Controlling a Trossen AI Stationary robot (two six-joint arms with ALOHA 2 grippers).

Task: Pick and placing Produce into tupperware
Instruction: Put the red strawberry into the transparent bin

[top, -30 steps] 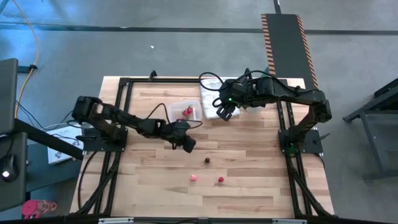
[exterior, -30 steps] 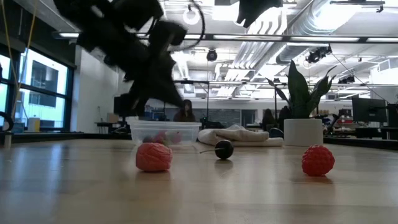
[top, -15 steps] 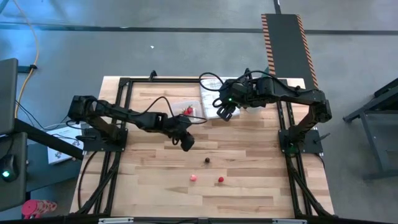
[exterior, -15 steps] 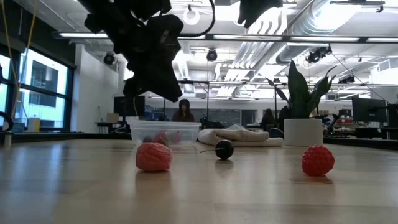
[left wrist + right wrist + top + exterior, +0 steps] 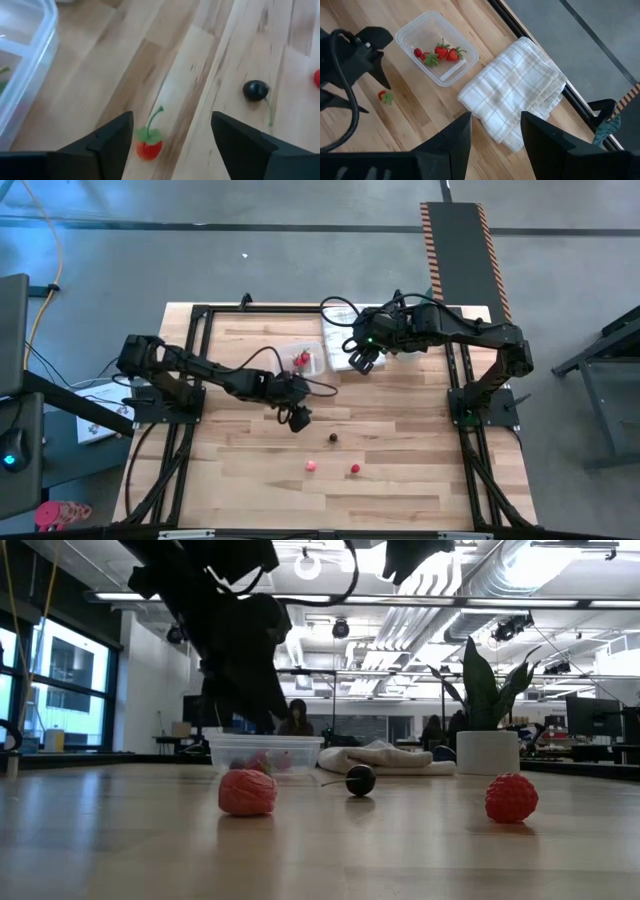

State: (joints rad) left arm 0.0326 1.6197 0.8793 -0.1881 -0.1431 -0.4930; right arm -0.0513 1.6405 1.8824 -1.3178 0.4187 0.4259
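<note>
The clear tupperware (image 5: 298, 358) stands at the table's far middle with a few red strawberries (image 5: 441, 50) in it. My left gripper (image 5: 297, 418) hangs open just near of it, above the table. A small red strawberry with a green stem (image 5: 149, 147) lies on the wood below, between the fingers and close to one of them. A dark cherry (image 5: 333, 437), a pink berry (image 5: 312, 465) and a red berry (image 5: 354, 469) lie nearer the front. My right gripper (image 5: 362, 363) waits open, high above the towel's edge.
A white checked towel (image 5: 340, 345) lies folded right of the tub, at the far edge. A potted plant in a white pot (image 5: 487, 752) stands behind it in the low view. Bare wood spreads around the loose berries toward the near edge. A black frame borders the table.
My left gripper has rolled about its own axis while staying almost in the same spot near the tub, and its fingers have spread open. The berries on the table and my right arm have kept still.
</note>
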